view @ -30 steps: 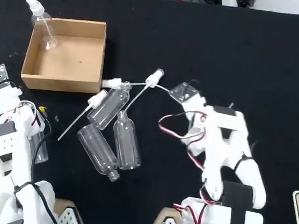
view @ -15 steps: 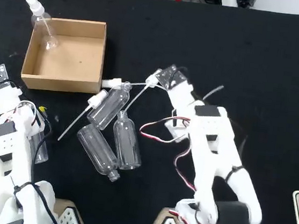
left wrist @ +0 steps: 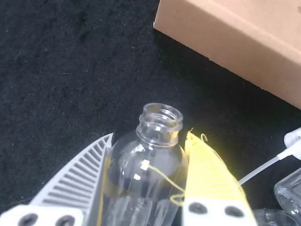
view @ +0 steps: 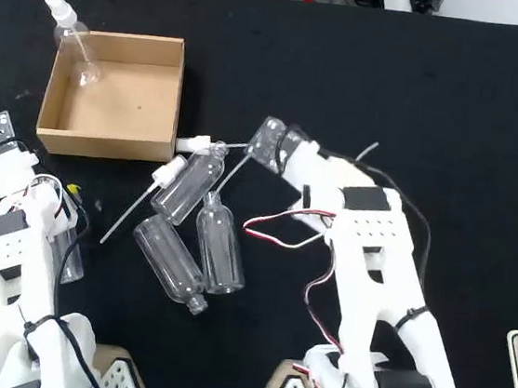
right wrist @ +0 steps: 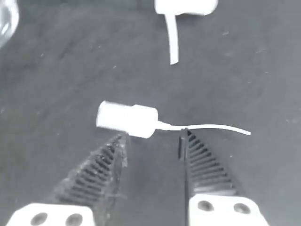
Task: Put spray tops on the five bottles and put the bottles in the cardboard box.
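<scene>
High view: cardboard box (view: 105, 146) sits near the far left corner of the table (view: 456, 104). Capped bottle (view: 73, 37) leans over the box's far left corner, spray head outside, base inside.

Three bare bottles (view: 219, 246) lie clustered mid-table, just off the box's near right corner, touching one another. First spray top (view: 194, 144) lies loose at the far end of the cluster. Second spray top (view: 170, 173) lies against the cluster's left side, dip tube trailing toward the near left.

Right gripper (view: 267, 143) is low over the table at the far right of the cluster. Right wrist view: fingers spread open, nothing gripped. Third spray top (right wrist: 127, 120) lies flat just ahead of the tips, its tube running past one fingertip. Can't tell if the tips touch it.

Left gripper (left wrist: 150, 136) sits by the table's near left edge. Left wrist view: fingers clamped on both sides of the uncapped bottle (left wrist: 146, 174), with the open neck sticking out past the tips toward the box wall.
</scene>
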Controlling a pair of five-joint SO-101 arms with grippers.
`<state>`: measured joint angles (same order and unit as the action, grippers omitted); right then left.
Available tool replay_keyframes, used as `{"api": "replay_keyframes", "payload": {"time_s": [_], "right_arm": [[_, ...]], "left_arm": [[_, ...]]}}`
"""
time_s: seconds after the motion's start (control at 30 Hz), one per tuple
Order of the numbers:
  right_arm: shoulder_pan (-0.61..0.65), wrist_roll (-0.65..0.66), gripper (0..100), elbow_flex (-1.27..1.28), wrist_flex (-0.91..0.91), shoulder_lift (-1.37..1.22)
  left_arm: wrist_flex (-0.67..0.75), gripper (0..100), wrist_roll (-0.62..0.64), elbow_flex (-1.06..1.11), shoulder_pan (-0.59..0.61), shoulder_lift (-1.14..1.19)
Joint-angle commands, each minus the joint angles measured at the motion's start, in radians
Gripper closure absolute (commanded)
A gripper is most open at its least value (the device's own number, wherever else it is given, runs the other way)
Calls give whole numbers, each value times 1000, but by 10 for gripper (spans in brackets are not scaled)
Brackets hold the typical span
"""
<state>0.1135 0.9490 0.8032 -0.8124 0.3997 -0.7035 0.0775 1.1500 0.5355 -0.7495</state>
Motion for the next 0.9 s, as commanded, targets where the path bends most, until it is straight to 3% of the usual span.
{"api": "replay_keyframes", "payload": {"time_s": [0.0, 0.1, 0.3, 0.5, 0.67, 0.87], "right_arm": [[-11, -35, 832, -58, 61, 44], [-12, -8, 829, -61, 54, 41], [-14, 212, 829, -74, -117, 36], [-12, 230, 826, -160, -230, 33], [-17, 264, 748, -219, -321, 33], [-14, 304, 727, -223, -328, -28]], "left_arm": [[18, 917, 2, -7, 7, -26], [18, 917, 2, -7, 7, -26], [18, 917, 2, -7, 7, -26], [18, 917, 2, -7, 7, -26], [18, 917, 2, -7, 7, -26], [18, 917, 3, -7, 7, -26]]}}
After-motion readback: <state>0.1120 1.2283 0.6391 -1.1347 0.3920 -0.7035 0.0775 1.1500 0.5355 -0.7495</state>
